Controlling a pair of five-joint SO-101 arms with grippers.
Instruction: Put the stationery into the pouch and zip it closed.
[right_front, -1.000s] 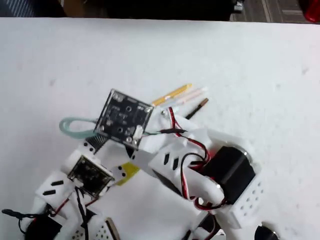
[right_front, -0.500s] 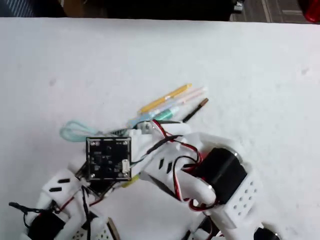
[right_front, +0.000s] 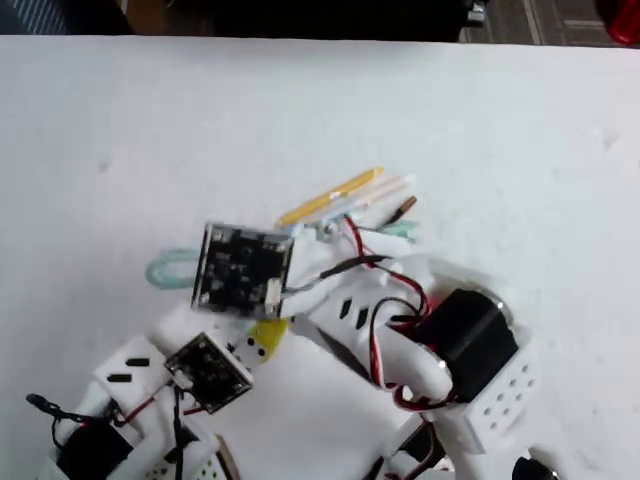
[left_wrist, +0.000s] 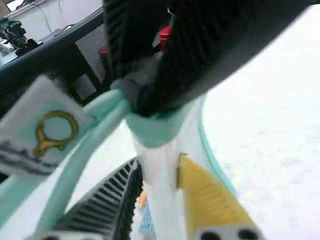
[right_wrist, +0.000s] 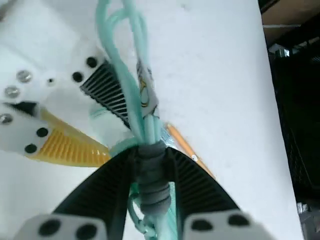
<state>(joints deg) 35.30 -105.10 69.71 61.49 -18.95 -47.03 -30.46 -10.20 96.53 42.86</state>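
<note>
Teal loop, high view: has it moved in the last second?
Yes. The teal loop has slid right, toward the yellow pen, which lies unmoved on the table.

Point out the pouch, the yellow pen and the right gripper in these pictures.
pouch (left_wrist: 152, 131), left wrist view, on its teal end fold.
yellow pen (right_front: 331, 197), high view, on the middle of its barrel.
right gripper (right_wrist: 150, 155), right wrist view, midway between its black fingertips, shut on the pouch.

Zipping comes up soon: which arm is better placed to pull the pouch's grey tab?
Right, likely: the right gripper clamps the grey tab, while the left gripper pinches the pouch, steadying it.
</note>
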